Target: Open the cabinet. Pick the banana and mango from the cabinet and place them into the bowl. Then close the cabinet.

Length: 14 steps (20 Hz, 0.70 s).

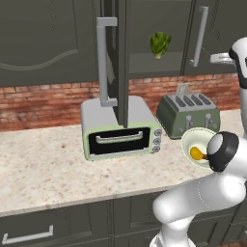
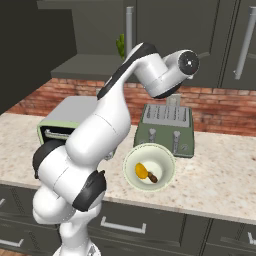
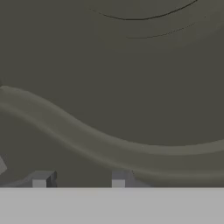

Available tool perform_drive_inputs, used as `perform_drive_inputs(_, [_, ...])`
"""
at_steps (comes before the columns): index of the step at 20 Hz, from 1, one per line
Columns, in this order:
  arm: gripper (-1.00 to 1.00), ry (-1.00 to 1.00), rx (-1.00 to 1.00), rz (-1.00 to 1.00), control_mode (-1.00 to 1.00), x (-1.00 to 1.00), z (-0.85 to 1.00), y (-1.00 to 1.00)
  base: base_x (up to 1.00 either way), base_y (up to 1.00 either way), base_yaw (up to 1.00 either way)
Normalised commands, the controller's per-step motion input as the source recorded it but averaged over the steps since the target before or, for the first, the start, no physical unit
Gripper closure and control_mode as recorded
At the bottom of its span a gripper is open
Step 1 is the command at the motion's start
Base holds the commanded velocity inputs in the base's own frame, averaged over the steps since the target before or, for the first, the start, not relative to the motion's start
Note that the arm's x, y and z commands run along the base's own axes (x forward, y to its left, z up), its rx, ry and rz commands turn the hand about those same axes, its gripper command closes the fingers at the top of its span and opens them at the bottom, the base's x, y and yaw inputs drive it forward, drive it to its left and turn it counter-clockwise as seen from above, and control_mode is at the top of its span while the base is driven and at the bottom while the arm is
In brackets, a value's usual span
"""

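I see my gripper [image 3: 78,180] close against an arched cabinet door panel, its two fingertips standing a little apart with nothing between them. The cabinet [image 1: 144,38] has its left door swung out edge-on above the pale green toaster oven [image 1: 120,128]; a lettuce head [image 1: 160,44] sits on the shelf inside. The bowl [image 2: 149,166] rests on the counter [image 1: 43,164] just in front of the dark green toaster [image 2: 167,129], holding the mango [image 2: 141,171] with the banana [image 2: 151,176] touching it.
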Motion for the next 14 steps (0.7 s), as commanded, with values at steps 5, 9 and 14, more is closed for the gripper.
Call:
perform_drive_inputs(5, [-1.0, 0.0, -0.04, -0.03, -1.0, -0.35, 0.09, 0.0, 0.0, 0.0, 0.0])
perform_drive_inputs(9, [-1.0, 0.0, -0.04, -0.01, -1.0, -0.59, 0.18, 0.0, 0.0, 0.0, 0.0])
perform_drive_inputs(14, [-1.0, 0.0, -0.04, -0.02, -1.0, -0.79, 0.08, 0.02, 0.0, 0.0, 0.0])
